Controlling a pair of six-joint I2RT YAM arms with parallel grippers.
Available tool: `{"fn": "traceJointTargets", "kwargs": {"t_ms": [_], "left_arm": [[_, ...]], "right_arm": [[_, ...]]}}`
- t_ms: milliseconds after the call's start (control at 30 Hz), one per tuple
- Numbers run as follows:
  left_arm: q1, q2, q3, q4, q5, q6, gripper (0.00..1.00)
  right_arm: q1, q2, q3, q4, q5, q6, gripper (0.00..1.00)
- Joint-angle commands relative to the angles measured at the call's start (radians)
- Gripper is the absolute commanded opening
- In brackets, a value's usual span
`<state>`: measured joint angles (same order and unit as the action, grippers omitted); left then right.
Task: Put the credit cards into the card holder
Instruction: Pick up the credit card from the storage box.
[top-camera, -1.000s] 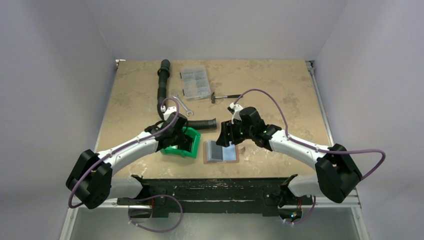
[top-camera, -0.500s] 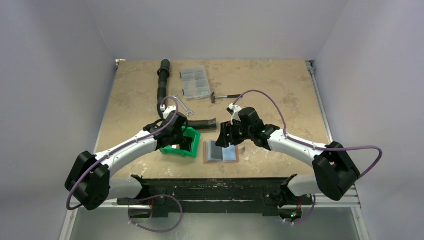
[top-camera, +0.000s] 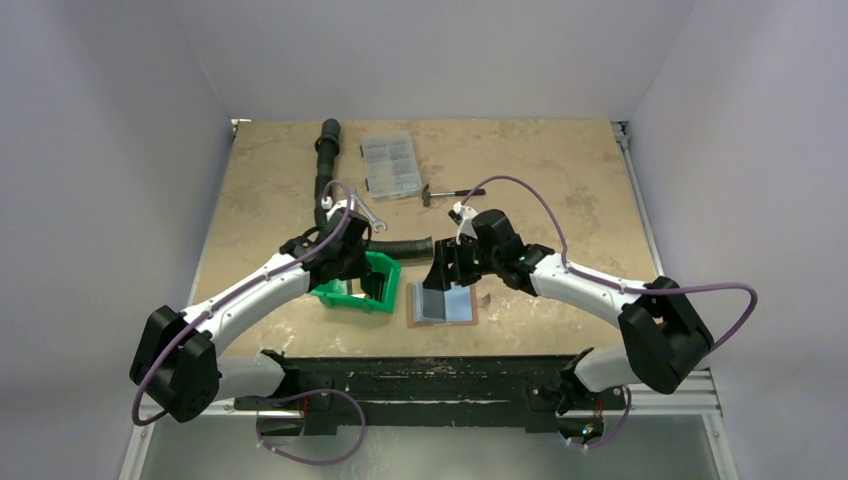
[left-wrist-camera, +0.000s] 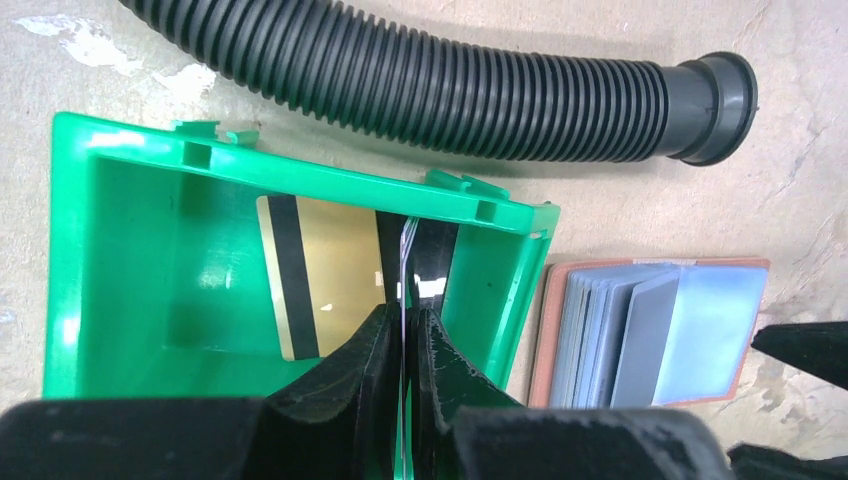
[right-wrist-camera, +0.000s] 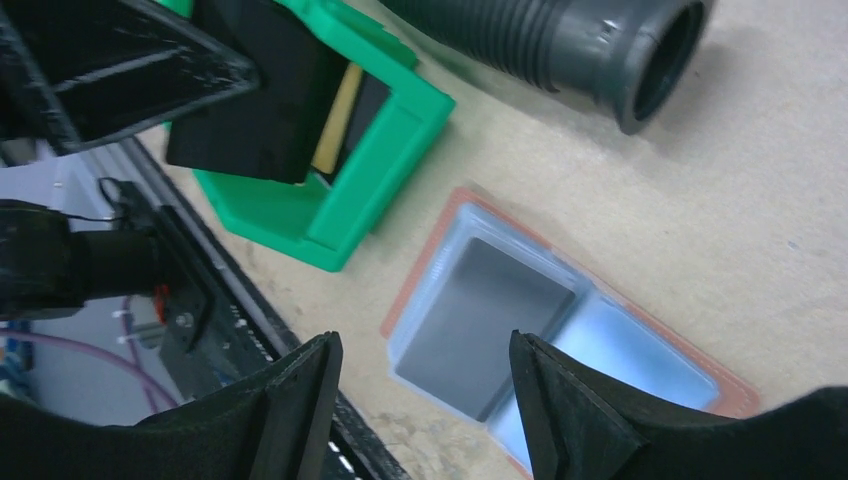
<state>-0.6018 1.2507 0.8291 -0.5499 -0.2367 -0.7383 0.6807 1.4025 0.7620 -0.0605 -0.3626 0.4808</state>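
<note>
Left wrist view showed the left tool (left-wrist-camera: 403, 335) pressed together on a thin credit card (left-wrist-camera: 404, 262) seen edge-on, inside the green plastic bin (left-wrist-camera: 300, 168), where a gold credit card with a black stripe (left-wrist-camera: 335, 290) sat beyond it. The right tool (right-wrist-camera: 422, 345) hung with jaws apart above the open reddish-brown folding card holder (right-wrist-camera: 620, 350), touching nothing. That holder lay flat on the counter (right-wrist-camera: 700, 200) just beside the bin. The pinched card's face could not be made out.

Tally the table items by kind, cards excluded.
tools: 2 (hammer, wrench)
containers: 2 (bin, box)
hose: 1
card holder: 1
total: 6
</note>
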Motion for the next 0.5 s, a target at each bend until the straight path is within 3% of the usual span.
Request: {"fn": "traceJointTargets", "kwargs": {"t_ms": [0, 467], "left_arm": [[0.054, -0.035, 0.040, 0.004, 0.080, 0.044, 0.00], [0.188, -0.154, 0.044, 0.011, 0.231, 0.128, 0.00]], "right_arm": [[0.008, 0.004, 0.075, 0.102, -0.096, 0.059, 0.72], [0.051, 0.140, 0.105, 0.457, -0.289, 0.360, 0.77]]}}
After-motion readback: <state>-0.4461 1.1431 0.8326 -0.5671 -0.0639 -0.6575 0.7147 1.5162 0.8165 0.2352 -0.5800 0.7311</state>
